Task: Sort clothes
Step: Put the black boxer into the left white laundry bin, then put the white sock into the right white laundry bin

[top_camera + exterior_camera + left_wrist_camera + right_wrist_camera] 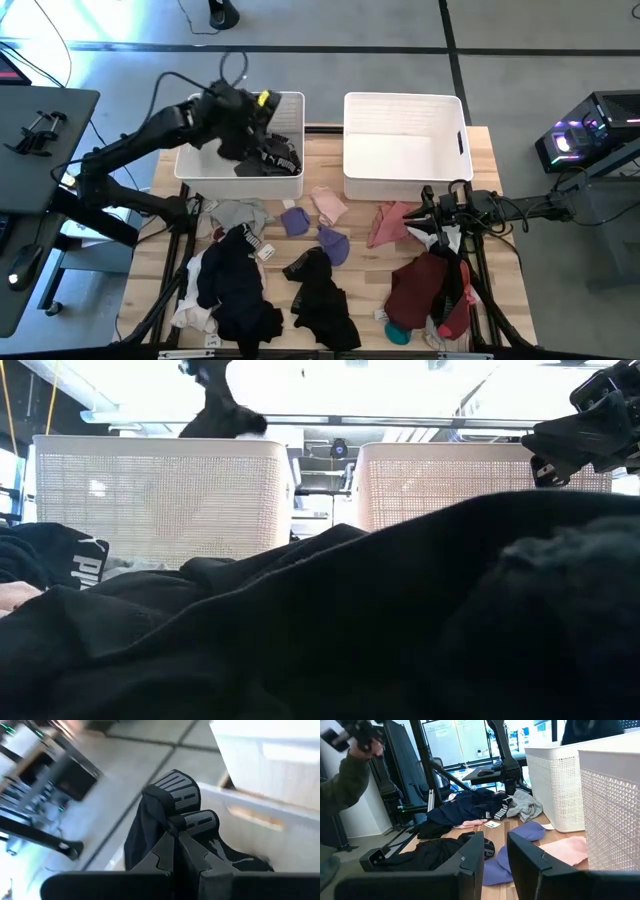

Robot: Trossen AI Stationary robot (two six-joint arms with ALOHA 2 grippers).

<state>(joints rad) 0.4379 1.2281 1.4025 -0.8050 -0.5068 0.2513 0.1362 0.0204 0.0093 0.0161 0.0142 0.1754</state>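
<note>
Left gripper (238,128), upper left of frame, clamped on black garment (262,155) over left bin (290,105). Right gripper (443,222), centre right, part open, empty, above maroon clothes (425,285). Right bin (400,150) looks empty; most clothes unsorted along lower table (480,150).

2 bins (404,140) stand side by side at the surface's (485,150) back edge; the clothes (325,265) lie before them.
</note>
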